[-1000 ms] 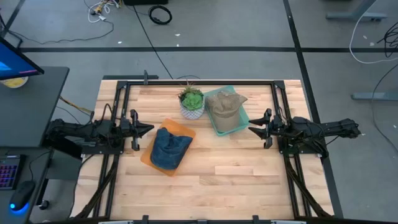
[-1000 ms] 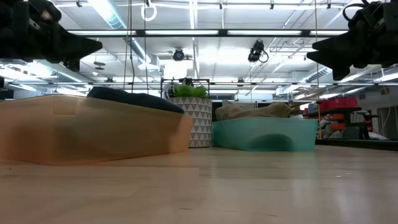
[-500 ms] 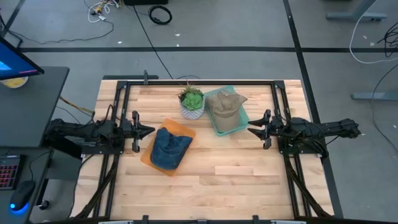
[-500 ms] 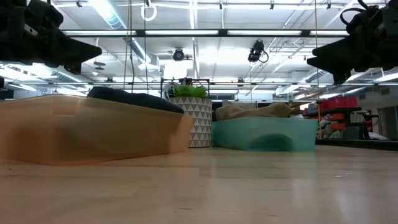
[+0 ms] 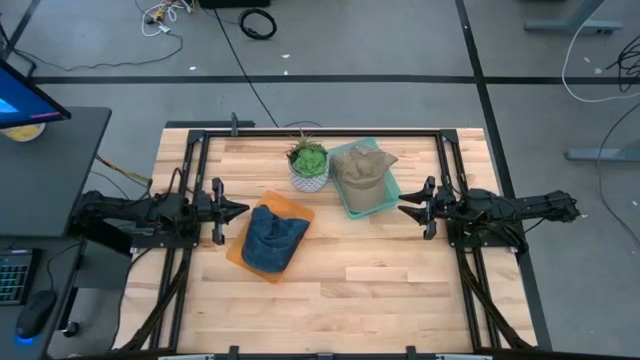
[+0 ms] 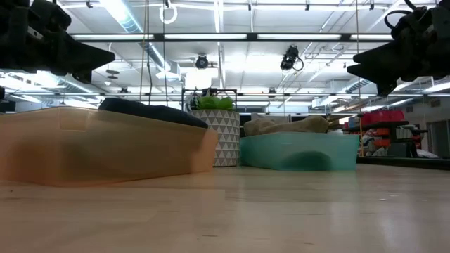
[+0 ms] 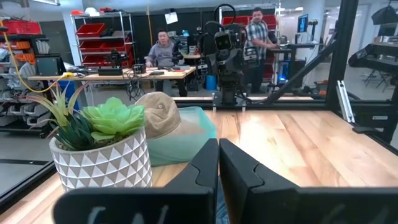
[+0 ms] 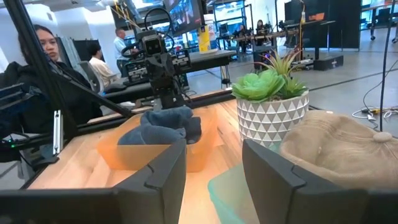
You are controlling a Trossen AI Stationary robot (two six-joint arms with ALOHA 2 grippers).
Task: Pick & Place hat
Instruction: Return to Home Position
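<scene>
We saw the blue cap (image 5: 275,240) lying in the orange bin (image 5: 238,254) and the brown cap (image 5: 362,172) in the teal bin (image 5: 352,209) beside a potted plant (image 5: 309,165), while the left gripper (image 5: 240,209) hovered clenched on nothing near the orange bin and the right gripper (image 5: 402,210) hovered released near the teal one.

Translucent plastic orange bin (image 5: 292,209), cloth blue cap (image 5: 273,240), wood table (image 5: 380,275)

Orange bin (image 5: 291,207): floor mostly hidden under blue cap (image 5: 272,240); number of caps in that heap cannot be told. Blue bin (image 5: 368,210): interior covered by brown cap (image 5: 362,170). Low view: orange bin blurred, cut by left edge.
</scene>
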